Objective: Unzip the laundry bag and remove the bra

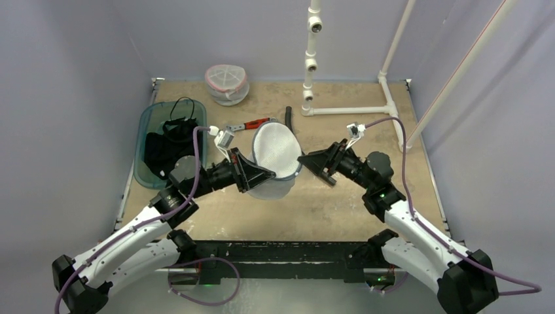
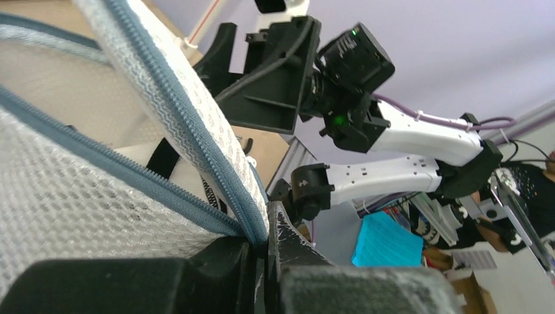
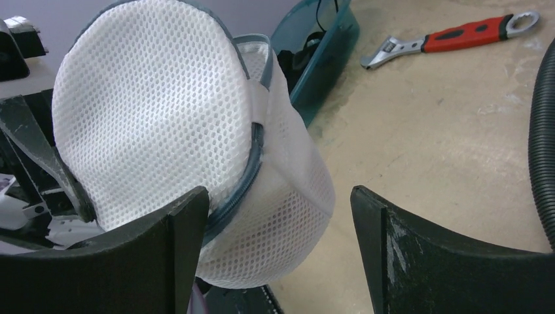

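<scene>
While pinched by left fingers (image 2: 163, 284) — white mesh laundry bag (image 3: 163, 111), part-unzipped

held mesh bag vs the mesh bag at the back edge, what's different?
Support: the held bag is pinched at its zip by the left gripper and tilted; the back bag sits untouched on the table. Trim: held bag grey-blue, back bag pinkish-red. Zip: held bag's looks partly open; back bag looks closed. Both are round white mesh pouches.
</scene>
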Tool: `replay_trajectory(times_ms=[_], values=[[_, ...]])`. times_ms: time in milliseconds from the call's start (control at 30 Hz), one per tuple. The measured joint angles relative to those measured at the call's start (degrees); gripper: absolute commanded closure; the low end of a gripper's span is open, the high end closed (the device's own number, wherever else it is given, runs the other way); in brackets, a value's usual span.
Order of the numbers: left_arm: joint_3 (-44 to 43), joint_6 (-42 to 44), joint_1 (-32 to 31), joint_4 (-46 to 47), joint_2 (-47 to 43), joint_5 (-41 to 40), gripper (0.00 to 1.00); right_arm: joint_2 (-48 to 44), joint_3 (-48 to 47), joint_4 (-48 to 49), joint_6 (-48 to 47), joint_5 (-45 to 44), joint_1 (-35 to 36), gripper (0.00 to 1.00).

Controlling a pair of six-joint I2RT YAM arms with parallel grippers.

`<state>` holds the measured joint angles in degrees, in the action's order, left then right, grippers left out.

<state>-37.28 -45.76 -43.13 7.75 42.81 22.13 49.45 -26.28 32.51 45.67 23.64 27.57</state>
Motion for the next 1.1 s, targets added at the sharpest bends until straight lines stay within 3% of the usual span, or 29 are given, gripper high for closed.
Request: replay_trajectory(times_ms=[367,567,600,700,767,900,1100], values=[[0.09,2.01,0.00,1.22,1.46,4.92,1.00,4.46,-2.73,-1.62,5.38,9.18,-1.66,0.51],[0.22,2.32,0.00,-0.24,-1.55,4.39,1.00,3.30,-2.58,-0.42,8.87,13.05,-1.62,1.00],[0.39,2.29,0.00,-0.31,-2.03,4.04,0.96,2.60,-2.58,-0.33,9.29,13.33,-1.64,1.00],[0.87,1.92,0.00,-1.31,-3.08,2.49,0.58,0.61,-2.58,-0.35,9.86,13.38,-1.77,1.00],[1.49,1.22,0.00,-1.55,-3.17,0.24,0.45,-0.17,-2.58,-0.72,9.68,13.22,-1.81,1.00],[4.55,-3.15,0.00,-1.38,-2.43,-4.55,0.38,-2.01,-2.56,-3.26,8.74,10.10,-1.79,1.00],[14.10,-15.04,-0.48,3.10,-3.56,-11.76,0.36,-8.31,1.57,-3.26,9.90,0.74,-1.46,1.00]])
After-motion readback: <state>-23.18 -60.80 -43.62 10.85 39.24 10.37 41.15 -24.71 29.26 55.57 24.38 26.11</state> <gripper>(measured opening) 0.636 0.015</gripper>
